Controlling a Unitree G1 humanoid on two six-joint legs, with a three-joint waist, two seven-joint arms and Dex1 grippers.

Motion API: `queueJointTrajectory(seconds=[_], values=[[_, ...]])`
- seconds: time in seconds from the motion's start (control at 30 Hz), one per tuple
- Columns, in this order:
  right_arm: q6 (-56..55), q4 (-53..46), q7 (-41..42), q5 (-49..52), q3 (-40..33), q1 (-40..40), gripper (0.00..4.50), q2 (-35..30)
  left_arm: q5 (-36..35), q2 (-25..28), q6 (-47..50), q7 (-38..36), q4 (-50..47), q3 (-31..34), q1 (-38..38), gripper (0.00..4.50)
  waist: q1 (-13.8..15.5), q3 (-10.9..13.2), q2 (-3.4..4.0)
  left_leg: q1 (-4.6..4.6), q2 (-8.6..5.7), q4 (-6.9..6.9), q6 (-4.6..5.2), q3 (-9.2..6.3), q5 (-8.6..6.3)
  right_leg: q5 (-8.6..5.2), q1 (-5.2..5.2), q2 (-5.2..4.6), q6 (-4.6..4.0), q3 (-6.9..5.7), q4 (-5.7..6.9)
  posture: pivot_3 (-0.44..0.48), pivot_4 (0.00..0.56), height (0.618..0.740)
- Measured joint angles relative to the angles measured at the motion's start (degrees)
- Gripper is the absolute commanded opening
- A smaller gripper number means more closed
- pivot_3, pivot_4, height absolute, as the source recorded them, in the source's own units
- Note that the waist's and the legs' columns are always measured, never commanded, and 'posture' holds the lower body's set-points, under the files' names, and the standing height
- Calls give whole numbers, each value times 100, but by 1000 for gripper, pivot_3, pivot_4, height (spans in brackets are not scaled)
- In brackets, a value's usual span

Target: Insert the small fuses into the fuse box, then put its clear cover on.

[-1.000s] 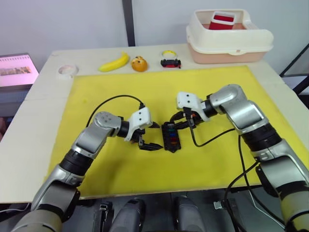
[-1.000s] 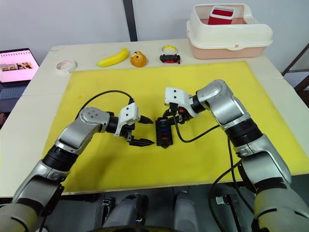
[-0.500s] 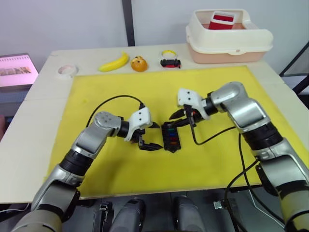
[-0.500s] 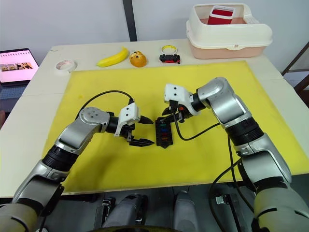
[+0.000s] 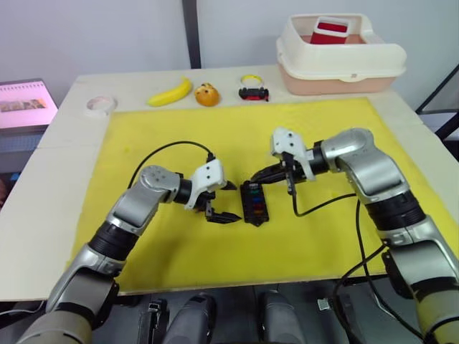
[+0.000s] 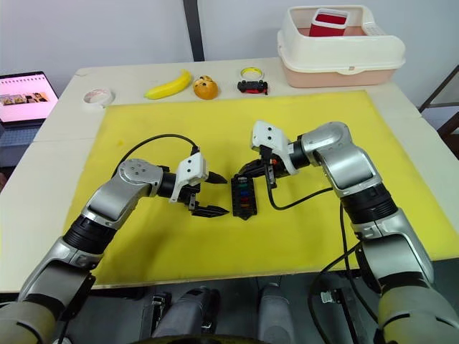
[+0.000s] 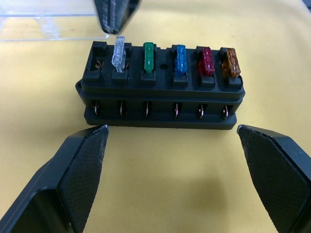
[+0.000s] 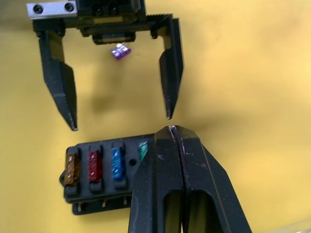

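The black fuse box point(image 5: 252, 203) lies mid-mat, lengthwise between my two grippers. In the left wrist view it holds a clear fuse point(image 7: 119, 56), a green fuse point(image 7: 148, 57), a blue one point(image 7: 180, 58), a red one point(image 7: 207, 60) and an orange one point(image 7: 230, 62); the end slot beside the clear fuse is empty. My right gripper point(image 5: 254, 177) is shut, its tip just above the clear fuse, nothing visible between the fingers. My left gripper point(image 5: 228, 202) stands open beside the box, touching nothing. A purple fuse point(image 8: 119, 51) lies loose on the mat under the left wrist. The clear cover point(image 7: 48, 26) lies behind the box.
The yellow mat point(image 5: 323, 236) covers most of the table. Along the far edge sit a banana point(image 5: 171, 92), an orange toy point(image 5: 206, 94), a black-and-red toy car point(image 5: 254, 93) and a tape roll point(image 5: 100, 104). A cream tub point(image 5: 337, 54) stands at the back right.
My right wrist and forearm have drawn back to the right, while the shut fingertips stay over the box's far end. The left arm has not moved.
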Motion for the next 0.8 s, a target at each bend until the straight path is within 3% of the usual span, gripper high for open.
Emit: queueJointTrajectory(seconds=[0.8], values=[[-511,359,-170,-13,-25,322,13,45,11,-55,-13,55,173,4,-134,4500,12,0,-1,1,0,1,0,0,0,0,4,0,0,0,0,0,150,740]])
